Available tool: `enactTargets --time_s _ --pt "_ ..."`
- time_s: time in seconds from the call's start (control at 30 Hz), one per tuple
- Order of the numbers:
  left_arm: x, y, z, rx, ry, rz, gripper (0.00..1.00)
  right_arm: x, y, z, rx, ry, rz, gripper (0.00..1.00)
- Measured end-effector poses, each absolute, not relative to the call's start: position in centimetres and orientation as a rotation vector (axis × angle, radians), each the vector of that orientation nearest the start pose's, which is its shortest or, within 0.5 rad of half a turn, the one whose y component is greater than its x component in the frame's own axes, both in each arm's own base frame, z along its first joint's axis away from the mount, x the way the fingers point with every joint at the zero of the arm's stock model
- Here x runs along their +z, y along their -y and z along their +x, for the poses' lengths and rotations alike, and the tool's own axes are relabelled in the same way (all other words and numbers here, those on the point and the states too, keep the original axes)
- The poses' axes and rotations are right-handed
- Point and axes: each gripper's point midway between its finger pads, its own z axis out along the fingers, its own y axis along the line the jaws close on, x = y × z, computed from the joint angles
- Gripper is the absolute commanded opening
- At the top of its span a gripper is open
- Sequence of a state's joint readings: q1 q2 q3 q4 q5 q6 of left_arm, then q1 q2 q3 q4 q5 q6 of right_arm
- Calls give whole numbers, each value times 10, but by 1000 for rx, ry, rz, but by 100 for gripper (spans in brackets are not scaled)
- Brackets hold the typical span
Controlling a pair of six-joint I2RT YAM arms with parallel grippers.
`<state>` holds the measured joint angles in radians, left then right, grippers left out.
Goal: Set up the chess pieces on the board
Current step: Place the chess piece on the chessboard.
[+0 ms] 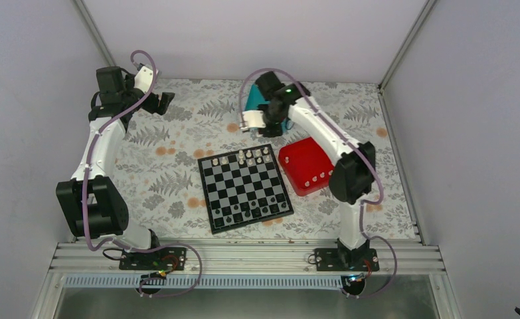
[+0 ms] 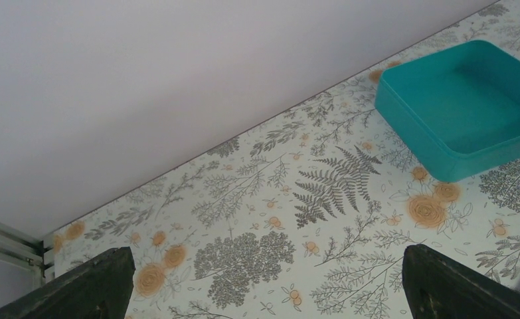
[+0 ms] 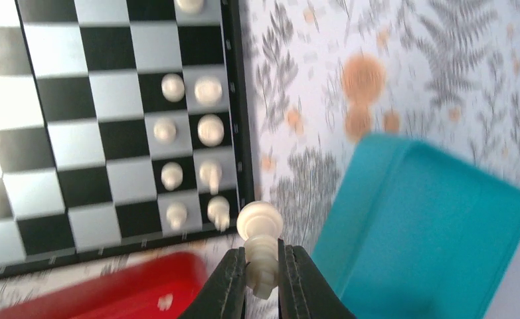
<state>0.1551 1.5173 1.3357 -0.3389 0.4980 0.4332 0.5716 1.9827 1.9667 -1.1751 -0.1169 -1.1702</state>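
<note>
1. Carrying step: pinched upright in the nearly shut right hand (image 3: 262, 262), one white chess piece (image 3: 260, 229), aloft just off the board (image 3: 64, 139) edge, near the teal box (image 3: 430, 226).
2. Left hand (image 2: 270, 292): spread wide, empty, above the counter (image 2: 244, 219).
3. Next, probably: lowering onto a vacant square, clear of the seated pieces (image 3: 209, 129).

The chessboard (image 1: 247, 189) is black and light-grey checked, its chess pieces (image 3: 210, 129) cream, the tray (image 1: 300, 163) red, the box (image 2: 469, 100) teal, the tablecloth (image 2: 244, 199) patterned with grey ferns and orange flowers.
</note>
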Motion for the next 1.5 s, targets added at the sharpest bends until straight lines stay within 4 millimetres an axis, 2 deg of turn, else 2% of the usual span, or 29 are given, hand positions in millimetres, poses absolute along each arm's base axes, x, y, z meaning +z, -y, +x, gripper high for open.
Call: enactTargets --time_s 0.17,0.3,0.47,0.63,0.83,1.5 --pt "280 12 460 -155 -1943 572 100 157 -325 373 30 -1613 -2226 9" --pt "280 12 460 -158 -1942 574 100 136 -358 364 47 -1538 -2304 9" --pt "280 13 460 -160 -1940 575 100 113 -380 355 64 -1488 -2367 11" --pt "281 13 460 -162 -1940 576 100 93 -387 354 70 -1478 -2405 10" --pt "281 13 460 -162 -1939 576 100 78 -385 354 81 -1500 -2431 10" --pt "281 13 459 -165 -1938 578 100 73 -382 350 87 -1505 -2457 12"
